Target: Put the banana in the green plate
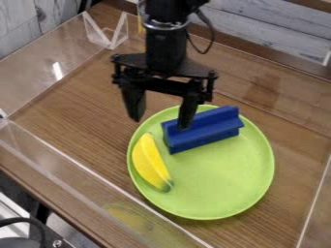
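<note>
Small smooth yellow toy banana (153, 161) lies on the left part of the large round lime-green plastic plate (233, 179), beside a blue ribbed rectangular block (203, 130). Black gripper (161, 111) hangs above, jaws spread wide and empty; banana sits below them, untouched.

My gripper (159, 108) hangs with its jaws spread wide, pointing down over the far-left rim of the plate (246, 184). Right beside one of my fingers, a blue block (204, 129) sits on the far half of the plate and bars that side. The banana (153, 161) lies along the plate's left rim, just in front of my fingers, with open air above it. The plate's near and right parts are bare. Clear walls (52, 160) ring the table (77, 107), closing off its left and near edges. The table left of the plate is open wood.
</note>
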Available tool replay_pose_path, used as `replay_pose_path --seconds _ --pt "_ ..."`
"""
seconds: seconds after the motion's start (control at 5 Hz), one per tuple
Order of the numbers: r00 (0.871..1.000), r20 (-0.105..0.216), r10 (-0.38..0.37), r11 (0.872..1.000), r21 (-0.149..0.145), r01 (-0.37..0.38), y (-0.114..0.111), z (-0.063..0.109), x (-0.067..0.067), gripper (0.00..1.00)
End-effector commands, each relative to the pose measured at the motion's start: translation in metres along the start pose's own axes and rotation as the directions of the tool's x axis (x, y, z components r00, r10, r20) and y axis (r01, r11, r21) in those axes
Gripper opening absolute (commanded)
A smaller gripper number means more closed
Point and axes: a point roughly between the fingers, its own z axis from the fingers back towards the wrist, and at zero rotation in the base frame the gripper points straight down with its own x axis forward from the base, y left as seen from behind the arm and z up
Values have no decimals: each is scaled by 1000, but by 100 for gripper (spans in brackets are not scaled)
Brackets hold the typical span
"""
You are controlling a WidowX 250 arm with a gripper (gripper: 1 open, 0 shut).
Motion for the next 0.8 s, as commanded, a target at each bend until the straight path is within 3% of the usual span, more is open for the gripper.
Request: replay_pose_path --seconds 0.0,0.6 --pt "996 40 82 996 -21 -82 3 -1 -1 100" --pt "986 68 155 987 -58 -151 12 -32 -1 100"
